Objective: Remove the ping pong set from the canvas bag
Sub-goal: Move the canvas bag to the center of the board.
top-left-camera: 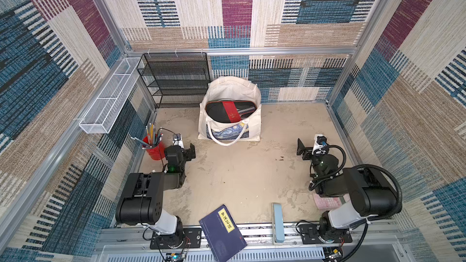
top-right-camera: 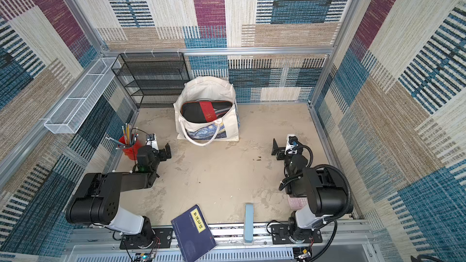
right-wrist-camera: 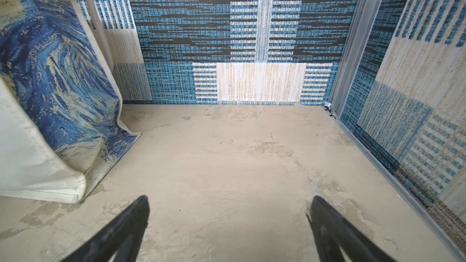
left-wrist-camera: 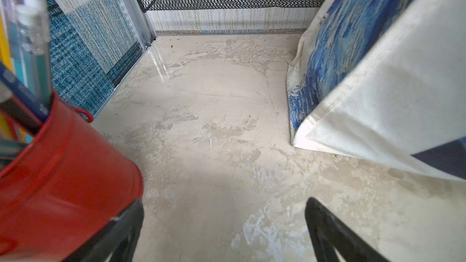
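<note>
Right, top views to start: the canvas bag [top-left-camera: 228, 89] stands upright at the far side of the table [top-left-camera: 239, 172], just beside the black mesh shelf [top-left-camera: 176, 81]. Its mouth gapes open and its starry print faces the arms. In both top views the ping pong set [top-left-camera: 230, 113] [top-right-camera: 206, 112] lies across that opening, a black case with a red band uppermost. What sits deeper I cannot make out. The left gripper [top-left-camera: 190, 152] and right gripper [top-left-camera: 302, 151] sit low, well apart, each short of the bag on its own side. Both have jaws spread and nothing in them. The red bucket [top-left-camera: 153, 151] of pens stands just beside the left arm.

Over to the left wrist view: the left gripper [left-wrist-camera: 224, 201] shows wide jaws with only bare table between them. The red bucket [left-wrist-camera: 63, 172] is tight alongside one finger, and the canvas bag [left-wrist-camera: 378, 84] looms ahead on the other side, not touched.

The right wrist view shows much the same. The right gripper [right-wrist-camera: 230, 197] is spread and empty over bare table, with the printed corner of the canvas bag [right-wrist-camera: 50, 71] off to one side, apart from the fingers.

So nothing is out yet, and I'd call this the opening approach. The next move calls for one arm to rise over the rim and drop into the mouth. It should pinch the case by a narrow edge, since the flat face looks too broad to span. The cloth is soft, so the other arm may need to hold the rim down. The left arm must mind that bucket.
</note>
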Tool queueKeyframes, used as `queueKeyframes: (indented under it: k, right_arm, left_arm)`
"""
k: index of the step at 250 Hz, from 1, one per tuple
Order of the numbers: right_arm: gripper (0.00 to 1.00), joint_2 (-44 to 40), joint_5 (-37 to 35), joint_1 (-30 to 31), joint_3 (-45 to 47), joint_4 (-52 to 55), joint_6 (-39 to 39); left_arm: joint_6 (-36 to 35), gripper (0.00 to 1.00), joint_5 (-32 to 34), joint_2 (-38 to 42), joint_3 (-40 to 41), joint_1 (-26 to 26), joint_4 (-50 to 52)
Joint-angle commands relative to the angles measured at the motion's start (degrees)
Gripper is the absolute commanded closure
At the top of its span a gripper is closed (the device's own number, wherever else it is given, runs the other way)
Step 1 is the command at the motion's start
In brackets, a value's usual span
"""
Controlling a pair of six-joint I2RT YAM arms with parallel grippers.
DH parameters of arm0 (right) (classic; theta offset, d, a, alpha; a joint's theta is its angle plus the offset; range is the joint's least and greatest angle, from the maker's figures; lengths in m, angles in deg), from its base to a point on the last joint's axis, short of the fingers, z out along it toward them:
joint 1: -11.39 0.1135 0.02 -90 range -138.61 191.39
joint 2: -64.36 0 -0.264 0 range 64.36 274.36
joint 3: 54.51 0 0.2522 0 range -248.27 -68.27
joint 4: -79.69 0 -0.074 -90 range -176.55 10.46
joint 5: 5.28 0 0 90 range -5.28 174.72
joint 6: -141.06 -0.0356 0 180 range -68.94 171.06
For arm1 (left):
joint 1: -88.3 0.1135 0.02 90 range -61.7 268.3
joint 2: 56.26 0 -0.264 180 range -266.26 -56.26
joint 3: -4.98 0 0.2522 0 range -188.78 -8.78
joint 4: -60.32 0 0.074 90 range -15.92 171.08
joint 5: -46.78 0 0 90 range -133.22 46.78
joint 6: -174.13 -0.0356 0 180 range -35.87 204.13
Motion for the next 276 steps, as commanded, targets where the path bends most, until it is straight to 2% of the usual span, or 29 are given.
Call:
queueKeyframes:
  k: [1, 46, 253, 269, 276]
  right_arm:
    - [0.01, -0.1, 0.5, 0.0, 0.2, -1.5, -0.1]
    - [0.01, 0.2, -0.5, -0.3, -1.2, 0.7, -0.8]
    - [0.01, -0.5, -0.6, -0.2, 0.1, -1.2, -0.5]
    - [0.01, -3.7, 0.2, 0.4, -1.1, 2.9, 0.6]
    - [0.01, -6.4, -0.8, 0.8, -2.8, 8.5, 0.9]
  left_arm:
    - [1.1, 0.0, -0.3, 0.0, -0.2, 0.1, -0.8]
    - [1.0, 0.0, -0.5, -0.1, -0.2, 0.1, -0.6]
    - [0.7, 0.0, -0.4, 0.4, 0.1, 0.0, -1.6]
    - [-0.9, 0.01, 0.7, 4.1, -3.1, -1.6, 7.2]
    - [-1.7, 0.0, 1.6, 6.1, -5.6, -2.5, 13.3]
